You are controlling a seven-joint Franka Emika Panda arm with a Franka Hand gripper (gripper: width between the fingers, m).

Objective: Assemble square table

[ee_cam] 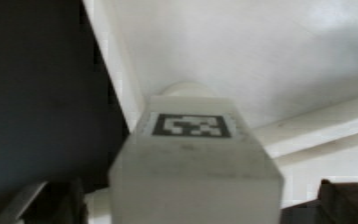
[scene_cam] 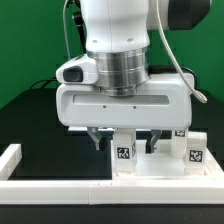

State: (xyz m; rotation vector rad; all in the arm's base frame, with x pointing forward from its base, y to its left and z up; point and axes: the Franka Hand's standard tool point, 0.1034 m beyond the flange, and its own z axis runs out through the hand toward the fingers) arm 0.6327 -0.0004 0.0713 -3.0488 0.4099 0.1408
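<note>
Exterior view. Found the arm low over the black tabletop [scene_cam: 30, 120], its bulky white wrist hiding much of the work. Saw the jaws pointed straight down on either side of a small white leg [scene_cam: 122, 152] that stood upright with its tag facing the camera. Made out the square panel [scene_cam: 150, 172] lying flat beneath that leg. Could not tell whether the leg sat in a corner hole. Noted a second leg [scene_cam: 195, 152] standing toward the exterior view's right, apart from the first. Noted also the long white border rail [scene_cam: 100, 188] running across the front and up the exterior view's left.

Wrist view. Looked down the leg [ee_cam: 186, 165] with its tag on a side face, the pale square panel [ee_cam: 247, 50] behind it and the dark tabletop [ee_cam: 34, 90] alongside. Found the jaws spread, one dark tip at each side, with a gap showing between each tip and the leg, so gripping nothing.

Judged the leg light, rigid and smooth-sided, hence apt to slip or twist under a weak pinch. Would take it on two opposite flat sides, near mid-height. Judged the panel stiff but easily nudged across the tabletop.
</note>
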